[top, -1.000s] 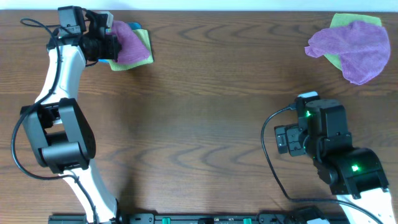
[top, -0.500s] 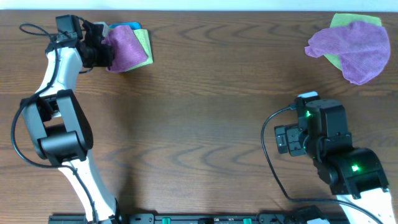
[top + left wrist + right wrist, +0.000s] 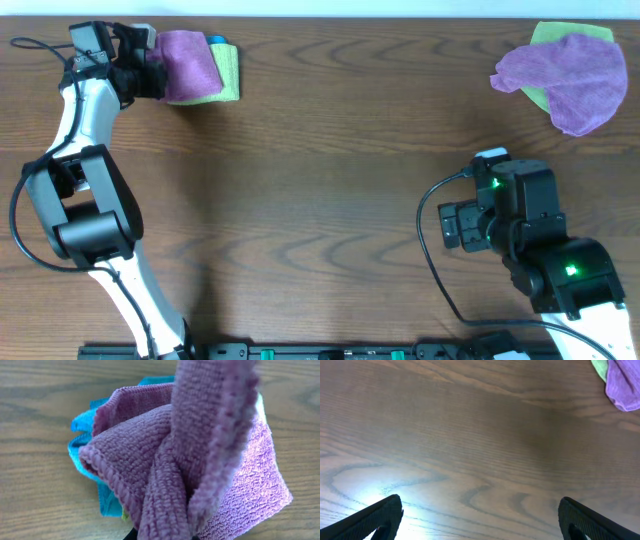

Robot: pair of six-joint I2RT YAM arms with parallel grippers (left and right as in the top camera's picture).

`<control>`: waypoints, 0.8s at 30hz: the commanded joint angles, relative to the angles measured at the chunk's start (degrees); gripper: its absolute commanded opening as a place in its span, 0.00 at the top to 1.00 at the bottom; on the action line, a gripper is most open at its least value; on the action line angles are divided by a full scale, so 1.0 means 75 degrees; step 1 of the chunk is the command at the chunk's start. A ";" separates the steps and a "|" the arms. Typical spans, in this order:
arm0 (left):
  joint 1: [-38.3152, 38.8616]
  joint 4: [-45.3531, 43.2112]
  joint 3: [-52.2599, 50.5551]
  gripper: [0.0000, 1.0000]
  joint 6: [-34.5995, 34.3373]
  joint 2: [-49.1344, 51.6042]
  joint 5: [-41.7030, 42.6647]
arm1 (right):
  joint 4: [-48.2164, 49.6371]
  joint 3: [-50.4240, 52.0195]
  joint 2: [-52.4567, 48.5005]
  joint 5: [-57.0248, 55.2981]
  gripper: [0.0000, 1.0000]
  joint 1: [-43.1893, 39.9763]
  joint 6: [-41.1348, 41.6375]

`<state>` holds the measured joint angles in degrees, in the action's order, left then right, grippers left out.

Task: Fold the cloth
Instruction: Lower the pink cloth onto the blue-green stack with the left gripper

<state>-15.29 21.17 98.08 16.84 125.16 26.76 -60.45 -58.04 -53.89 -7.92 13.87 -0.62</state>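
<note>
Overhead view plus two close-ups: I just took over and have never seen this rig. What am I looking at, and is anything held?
A left arm and a right arm sit at a wooden table. The overhead picture looks straight down; the other two come from a camera on each wrist. The left gripper, at the far left corner, is shut on the pinkish-purple cloth, which lies on a lime-green cloth and a blue cloth; its wrist picture shows that pinched fold close up. The right gripper is open, holding nothing, over bare wood. A violet cloth lies on another green cloth at the far right.
</note>
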 commanded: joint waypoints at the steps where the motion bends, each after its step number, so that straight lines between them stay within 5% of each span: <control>1: -0.0017 -0.0201 0.0160 0.94 0.0157 0.0096 0.0309 | 0.0000 0.0000 0.0041 0.0338 0.01 -0.0067 0.0108; 5: -0.0017 -0.0242 0.0160 0.91 0.0085 0.0341 0.0641 | 0.0000 0.0000 0.0041 0.0586 0.01 -0.0067 0.0108; 13: -0.0020 -0.0597 0.0160 0.54 -0.0207 0.0627 0.0545 | 0.0003 0.0000 0.0041 0.1000 0.01 -0.0067 0.0137; 16: -0.0023 -0.0752 0.0160 0.09 -0.0309 0.0627 0.0309 | 0.0003 0.0000 0.0041 0.1154 0.01 -0.0067 0.0134; 17: -0.0023 -0.0766 0.0160 0.05 -0.0309 0.0627 0.0286 | 0.0000 0.0000 0.0041 0.1177 0.01 -0.0067 0.0134; 24: -0.0026 -0.0711 0.0592 0.05 -0.0481 0.0627 -0.0262 | 0.0000 0.0000 0.0041 0.1209 0.01 -0.0067 0.0137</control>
<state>-15.29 15.79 98.96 13.72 129.69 27.31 -60.42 -58.04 -53.89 0.49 13.87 -0.47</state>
